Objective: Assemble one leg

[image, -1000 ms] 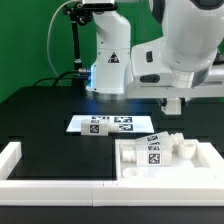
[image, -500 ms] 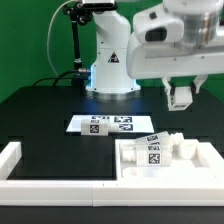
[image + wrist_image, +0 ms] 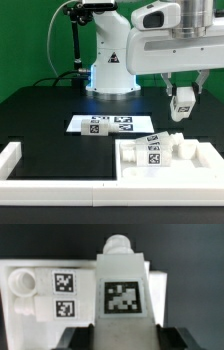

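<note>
Exterior gripper: gripper (image 3: 182, 112) narrow, clamped around the leg (image 3: 184, 100).
Exterior leg: in the air, above and apart from the white block (image 3: 135, 168) on the table (image 3: 45, 110).
Wrist gripper: fingers (image 3: 76, 339) press both sides of the leg (image 3: 122, 274).
Wrist leg: tag faces the camera, white block (image 3: 35, 300) behind it.

Clear air separates the leg (image 3: 122, 288) in the pincer (image 3: 181, 110) from the white block (image 3: 196, 166)'s raised parts (image 3: 153, 149).

Hand (image 3: 182, 108) aloft, pointing down, clamped.
</note>
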### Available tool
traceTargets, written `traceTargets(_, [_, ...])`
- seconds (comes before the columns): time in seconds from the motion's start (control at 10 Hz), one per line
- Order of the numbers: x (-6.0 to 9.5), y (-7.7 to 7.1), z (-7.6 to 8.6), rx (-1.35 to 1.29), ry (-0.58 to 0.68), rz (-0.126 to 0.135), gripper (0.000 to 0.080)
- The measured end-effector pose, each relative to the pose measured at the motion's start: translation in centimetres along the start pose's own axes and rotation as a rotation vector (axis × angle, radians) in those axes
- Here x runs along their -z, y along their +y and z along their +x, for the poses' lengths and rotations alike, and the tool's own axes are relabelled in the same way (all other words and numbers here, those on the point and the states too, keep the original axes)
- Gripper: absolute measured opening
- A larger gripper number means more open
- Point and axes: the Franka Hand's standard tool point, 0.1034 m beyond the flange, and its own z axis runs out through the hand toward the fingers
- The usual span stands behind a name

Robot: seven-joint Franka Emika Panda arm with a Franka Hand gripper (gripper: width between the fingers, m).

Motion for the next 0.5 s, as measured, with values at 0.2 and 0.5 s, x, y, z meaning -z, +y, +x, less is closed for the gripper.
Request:
traceTargets(0.2, [2.1, 0.2, 2.6, 0.052, 0.124, -0.003, 0.0284])
traceTargets(0.5, [1.7, 0.7, 2.9, 0.034, 0.310, -0.018, 0.0284])
